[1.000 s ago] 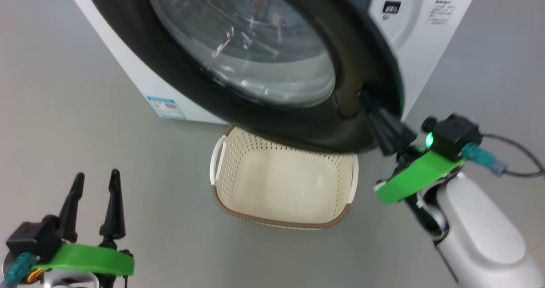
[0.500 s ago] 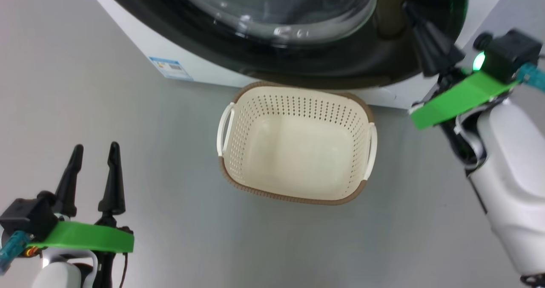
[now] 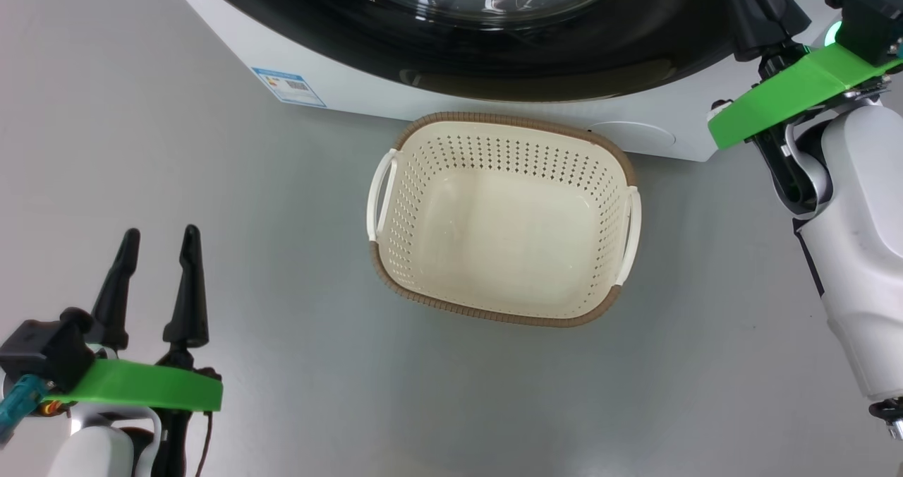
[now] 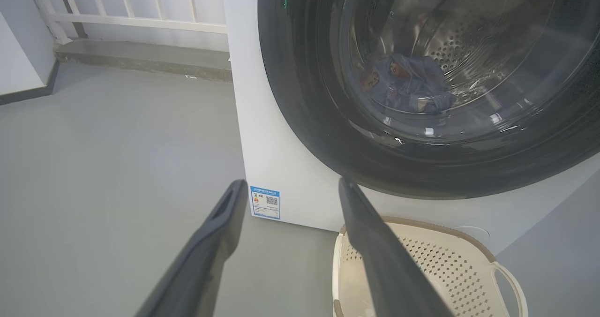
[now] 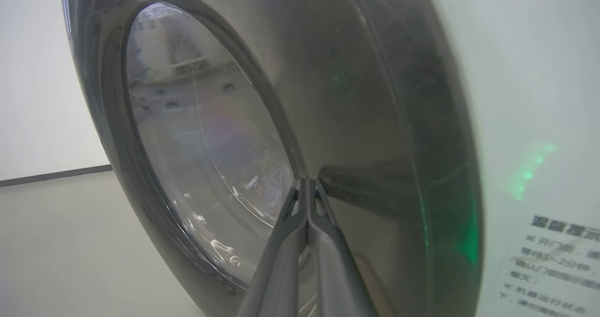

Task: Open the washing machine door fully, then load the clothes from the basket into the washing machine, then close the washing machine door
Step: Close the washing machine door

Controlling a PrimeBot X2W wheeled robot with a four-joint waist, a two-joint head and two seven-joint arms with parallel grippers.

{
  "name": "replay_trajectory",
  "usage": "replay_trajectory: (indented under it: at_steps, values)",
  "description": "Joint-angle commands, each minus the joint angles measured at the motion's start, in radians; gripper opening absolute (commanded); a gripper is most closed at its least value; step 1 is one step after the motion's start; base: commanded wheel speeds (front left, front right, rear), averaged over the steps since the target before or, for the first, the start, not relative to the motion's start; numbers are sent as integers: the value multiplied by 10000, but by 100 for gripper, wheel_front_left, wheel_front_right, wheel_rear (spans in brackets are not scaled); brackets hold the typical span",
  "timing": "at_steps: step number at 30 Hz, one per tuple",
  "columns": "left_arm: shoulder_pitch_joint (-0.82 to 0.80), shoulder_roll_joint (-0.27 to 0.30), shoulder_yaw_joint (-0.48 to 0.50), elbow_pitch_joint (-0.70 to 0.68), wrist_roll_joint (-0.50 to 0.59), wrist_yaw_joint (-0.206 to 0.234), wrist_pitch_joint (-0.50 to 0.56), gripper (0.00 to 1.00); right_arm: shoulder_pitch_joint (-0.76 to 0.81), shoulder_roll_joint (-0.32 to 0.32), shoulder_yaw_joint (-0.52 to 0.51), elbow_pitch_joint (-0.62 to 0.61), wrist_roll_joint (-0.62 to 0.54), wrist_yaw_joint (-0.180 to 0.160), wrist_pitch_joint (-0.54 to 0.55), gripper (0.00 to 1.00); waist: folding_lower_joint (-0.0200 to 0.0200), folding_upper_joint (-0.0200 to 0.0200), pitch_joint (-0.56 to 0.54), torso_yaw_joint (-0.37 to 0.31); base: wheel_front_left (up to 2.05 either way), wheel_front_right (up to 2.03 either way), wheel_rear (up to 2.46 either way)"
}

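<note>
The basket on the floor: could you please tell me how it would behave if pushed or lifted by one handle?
The basket is empty perforated plastic, so probably light. On the smooth floor it would likely slide rather than tip. Lifted by one handle, it should hang tilted yet keep its shape.

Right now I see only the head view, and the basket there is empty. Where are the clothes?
Observer: The left wrist view shows the clothes lying in the drum, seen through the washing machine door.
Operator: Does the right gripper hold the door?
Observer: No. In the right wrist view the right gripper is shut on nothing, and its tips appear to press the door's black ring beside the glass.
Operator: Is the door shut?
Observer: In the left wrist view it lies against the washing machine front. I cannot tell whether it is latched.
</note>
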Motion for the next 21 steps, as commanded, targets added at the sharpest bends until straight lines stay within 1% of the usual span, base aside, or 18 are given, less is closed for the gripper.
replay_trajectory:
  at_steps: [1,12,13,14,15,21]
  values:
    - [-286,375,338,-211,-121,-23,-65,100,-418,-18,-86,-87,-61,-86,-46,0,0,0,-7,-3,0,0,0]
    - [-240,333,314,-75,-101,-23,-65,100,194,76,92,-124,-37,-86,-46,0,0,0,-402,-85,0,0,0]
    - [-221,339,318,-64,-90,-23,-65,100,295,79,102,-168,-32,-86,-46,12,0,0,-469,-108,0,0,0]
    - [-200,340,324,-58,-83,-23,-65,100,394,78,110,-214,-18,-86,-46,48,0,0,-537,-135,0,0,0]
    - [-178,337,329,-53,-76,-23,-65,100,496,82,103,-274,3,-86,-46,100,0,0,-609,-167,0,0,0]
    - [-33,319,313,-13,-31,-23,-65,100,1094,193,61,-734,93,-86,-46,100,0,0,-1035,-404,0,0,0]
